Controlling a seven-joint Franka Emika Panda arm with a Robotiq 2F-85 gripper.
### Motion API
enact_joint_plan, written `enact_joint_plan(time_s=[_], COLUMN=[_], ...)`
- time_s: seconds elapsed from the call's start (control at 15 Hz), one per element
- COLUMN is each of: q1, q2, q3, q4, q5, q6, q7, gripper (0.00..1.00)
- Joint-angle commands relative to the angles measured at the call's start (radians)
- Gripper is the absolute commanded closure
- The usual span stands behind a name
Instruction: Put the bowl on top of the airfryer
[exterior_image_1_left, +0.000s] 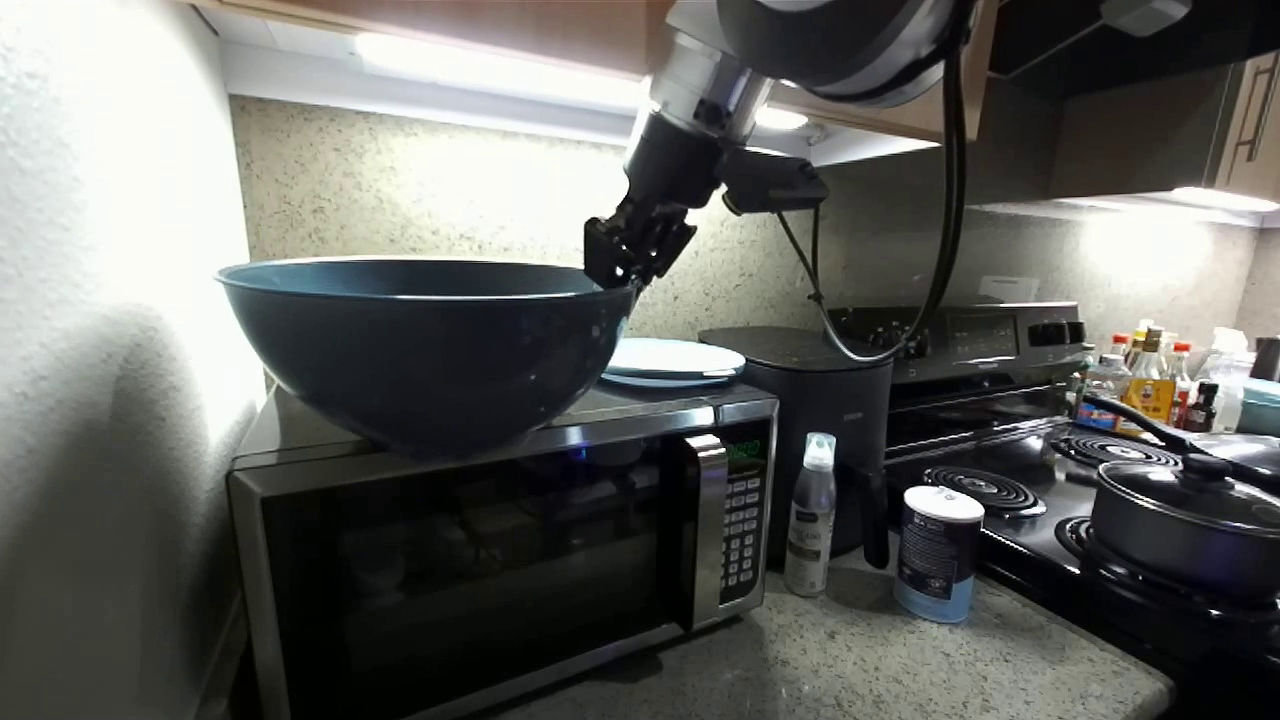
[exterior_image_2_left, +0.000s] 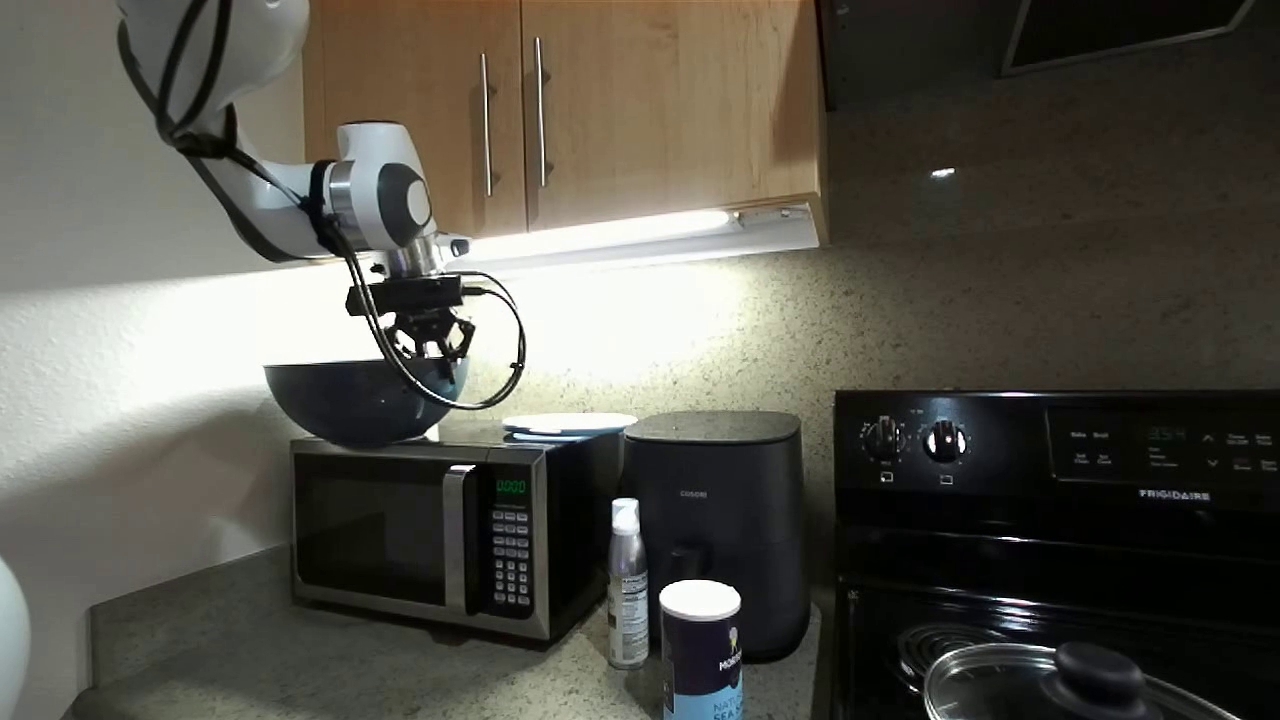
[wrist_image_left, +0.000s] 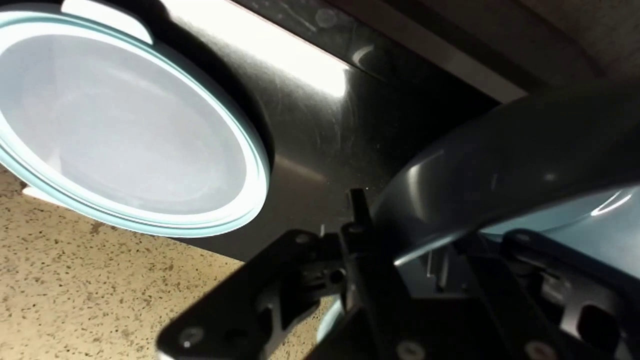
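The large dark teal bowl (exterior_image_1_left: 430, 365) is upright over the microwave's top; it also shows in an exterior view (exterior_image_2_left: 350, 402) and in the wrist view (wrist_image_left: 490, 160). Its base touches the microwave. My gripper (exterior_image_1_left: 622, 278) is at the bowl's rim on the airfryer side. In the wrist view the gripper (wrist_image_left: 415, 225) has its fingers apart, one outside the wall and one inside, with the rim between them and a gap showing. The black airfryer (exterior_image_1_left: 820, 400) stands right of the microwave; its flat top shows in an exterior view (exterior_image_2_left: 715, 428).
The silver-fronted microwave (exterior_image_2_left: 380, 530) stands under the bowl. A white plate-like lid (exterior_image_1_left: 672, 360) lies on it, between bowl and airfryer. A spray bottle (exterior_image_2_left: 628, 590) and a salt canister (exterior_image_2_left: 702, 650) stand before the airfryer. The cabinet (exterior_image_2_left: 660, 110) hangs above.
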Motion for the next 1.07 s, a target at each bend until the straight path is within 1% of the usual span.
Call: enact_joint_plan(time_s=[0.0,0.13,0.2,0.27,0.4,0.53,0.67,0.73,1.0], q1=[-0.012,-0.021,-0.028,-0.034,-0.051,-0.068,-0.078,-0.072,-0.075], q2=[-0.076,-0.116,-0.144,-0.168,-0.225,-0.273,-0.318,-0.249,-0.248], q3=[-0.002,-0.006,-0.007,-0.006,-0.002,-0.001,-0.007,0.002,0.005], q4=[-0.068,-0.096,-0.119,-0.137,-0.178,-0.216,-0.255,-0.188,-0.200], q5=[-0.052,-0.088,-0.110,-0.121,-0.132,-0.126,-0.099,-0.098,-0.099], q6=[0.046,0.077,0.092,0.095,0.111,0.124,0.127,0.080,0.074], q7=[0.048,0.095,0.128,0.141,0.198,0.222,0.218,0.180,0.180], gripper=[0.95,0.95,0.98,0.95,0.95,0.96,0.95,0.95,0.94])
